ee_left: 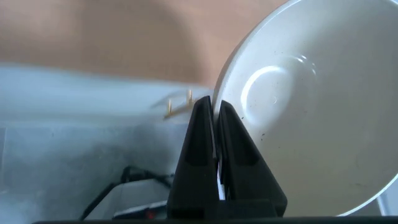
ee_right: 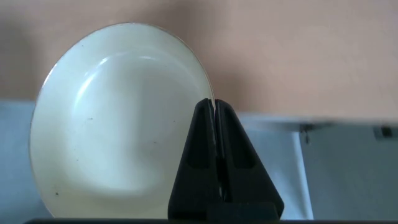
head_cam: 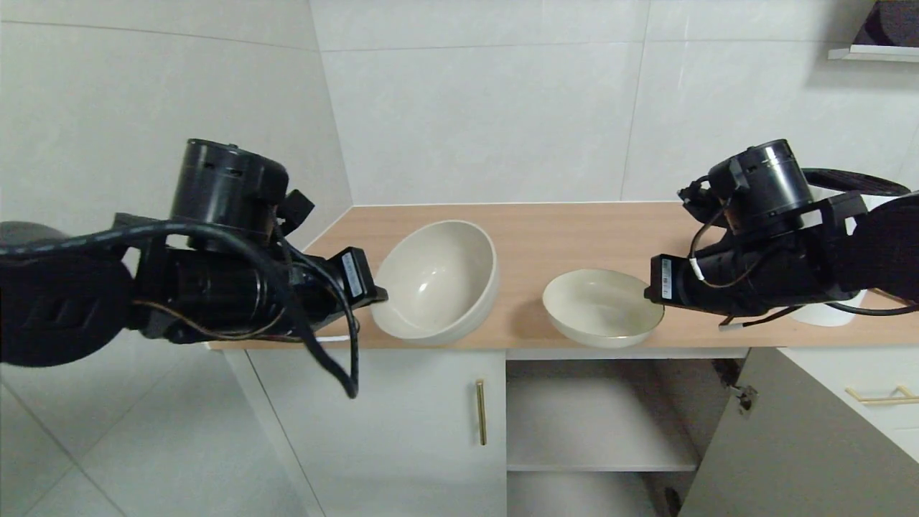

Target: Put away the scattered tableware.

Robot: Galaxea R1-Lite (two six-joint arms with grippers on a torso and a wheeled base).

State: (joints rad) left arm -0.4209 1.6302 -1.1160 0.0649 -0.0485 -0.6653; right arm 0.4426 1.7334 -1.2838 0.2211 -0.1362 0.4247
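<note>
A large cream bowl [head_cam: 438,280] is tilted up off the wooden counter [head_cam: 546,237], its opening facing me. My left gripper [head_cam: 379,294] is shut on its left rim; in the left wrist view that gripper [ee_left: 215,109] pinches the rim of the large bowl [ee_left: 311,106]. A shallower cream bowl [head_cam: 599,305] sits near the counter's front edge, right of the big one. My right gripper [head_cam: 650,291] is shut on its right rim. From the right wrist, the gripper [ee_right: 214,107] clamps the rim of the shallow bowl [ee_right: 118,118].
Below the counter, a cabinet [head_cam: 596,424] stands open with a bare shelf, its door [head_cam: 790,438] swung out to the right. A closed door with a brass handle [head_cam: 480,411] is to its left. A white object [head_cam: 826,312] stands on the counter behind my right arm.
</note>
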